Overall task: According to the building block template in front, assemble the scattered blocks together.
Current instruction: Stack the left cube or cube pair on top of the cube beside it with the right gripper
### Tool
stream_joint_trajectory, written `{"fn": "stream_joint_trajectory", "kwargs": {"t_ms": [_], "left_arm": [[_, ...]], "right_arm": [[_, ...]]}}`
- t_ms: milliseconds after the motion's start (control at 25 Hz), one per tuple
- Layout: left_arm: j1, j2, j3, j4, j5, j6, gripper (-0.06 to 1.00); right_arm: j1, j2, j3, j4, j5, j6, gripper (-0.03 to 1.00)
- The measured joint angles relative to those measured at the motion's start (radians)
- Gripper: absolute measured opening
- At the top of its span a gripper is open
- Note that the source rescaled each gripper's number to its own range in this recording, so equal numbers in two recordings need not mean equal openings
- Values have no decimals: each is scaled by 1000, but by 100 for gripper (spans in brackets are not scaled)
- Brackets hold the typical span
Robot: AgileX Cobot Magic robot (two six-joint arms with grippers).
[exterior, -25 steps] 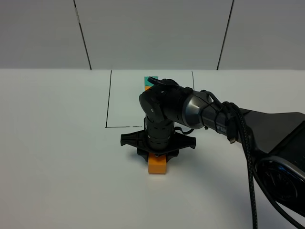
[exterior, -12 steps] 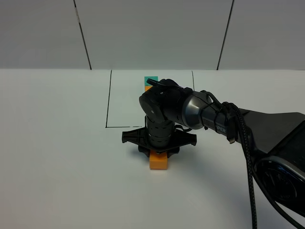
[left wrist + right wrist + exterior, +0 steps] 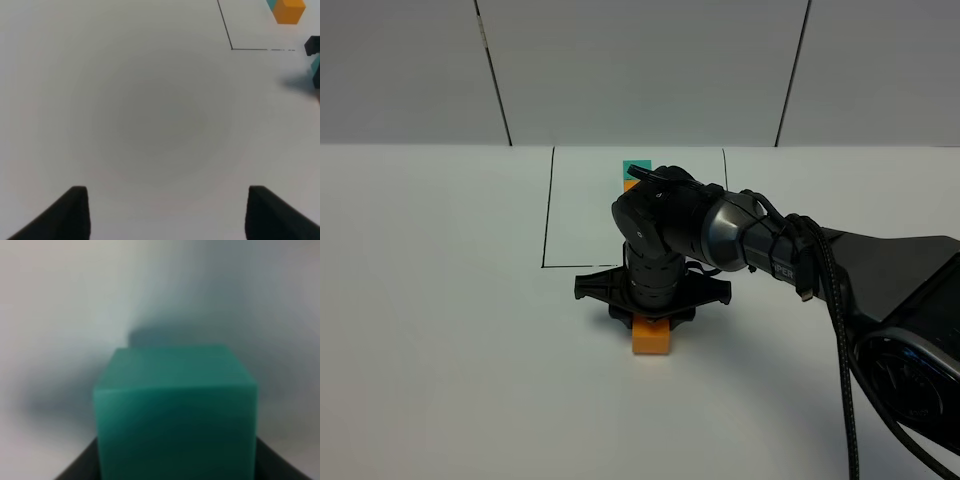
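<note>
Lying flat, teal cube behind orange cube.

White table, pale panelled wall

Left pincer open over bare table; template far.

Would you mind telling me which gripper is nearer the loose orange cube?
Right. The right gripper sits directly over the orange cube; the left gripper hovers over bare table, well away.
</note>
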State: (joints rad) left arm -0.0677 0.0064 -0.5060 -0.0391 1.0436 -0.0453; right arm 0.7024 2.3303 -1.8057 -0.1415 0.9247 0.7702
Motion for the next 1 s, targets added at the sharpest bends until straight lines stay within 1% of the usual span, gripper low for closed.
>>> {"fn": "stream_joint_trajectory", "kwargs": {"t_ms": [280, 1000], "left_arm": [[0, 0, 0, 0, 0, -1, 40], [0, 0, 0, 0, 0, -1, 40]], "right_arm": [[0, 0, 0, 1, -24, 0, 0], [0, 0, 0, 1, -28, 0, 1]]}}
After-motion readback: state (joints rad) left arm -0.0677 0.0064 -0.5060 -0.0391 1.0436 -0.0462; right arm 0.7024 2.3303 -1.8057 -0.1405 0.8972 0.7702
